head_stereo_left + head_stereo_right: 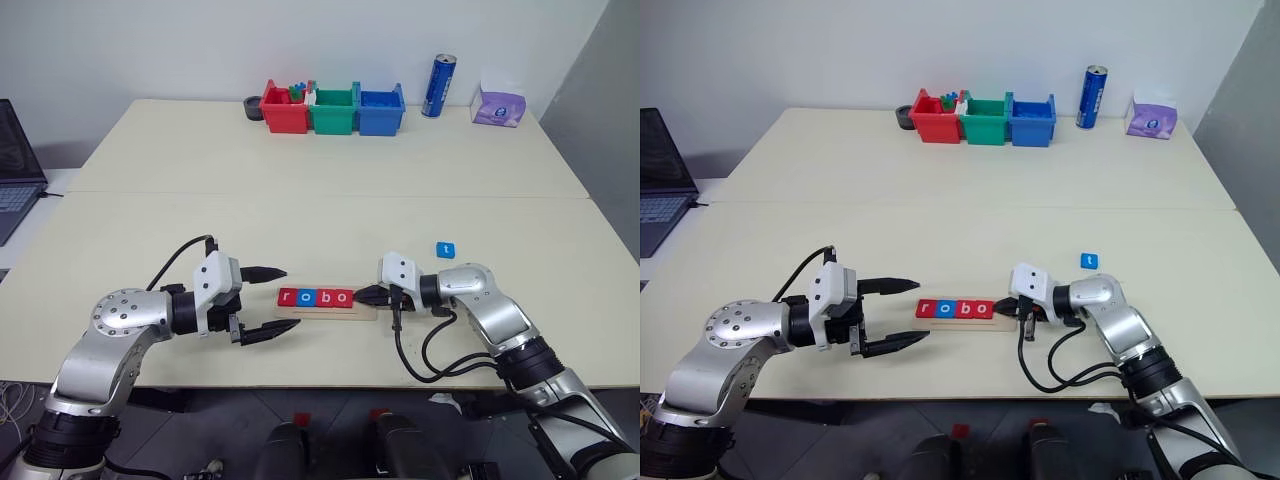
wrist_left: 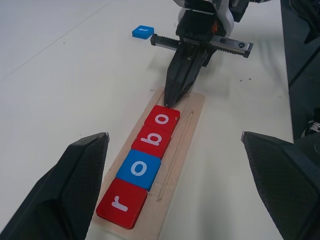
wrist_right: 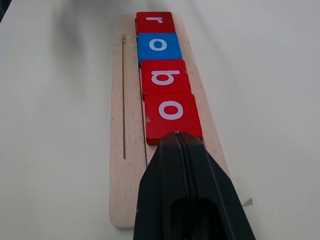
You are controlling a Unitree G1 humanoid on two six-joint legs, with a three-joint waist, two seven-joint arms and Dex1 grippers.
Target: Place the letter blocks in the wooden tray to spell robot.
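The wooden tray (image 1: 365, 313) lies near the table's front edge. Several letter blocks sit on it in a row: red r (image 1: 288, 297), blue o (image 1: 306, 297), red b (image 1: 324, 297), red o (image 1: 343, 297). A blue t block (image 1: 445, 249) lies loose on the table, behind and to the right of the tray. My right gripper (image 3: 178, 136) is shut and empty. It points left along the tray, its tip against the edge of the last o (image 3: 171, 111). My left gripper (image 1: 293, 297) is open and empty at the tray's left end, one finger on each side.
At the back stand a red bin (image 1: 284, 108), a green bin (image 1: 333, 110) and a blue bin (image 1: 381, 110). A blue can (image 1: 438, 86) and a purple tissue pack (image 1: 497, 104) are to their right. A laptop (image 1: 15, 160) sits off the far left.
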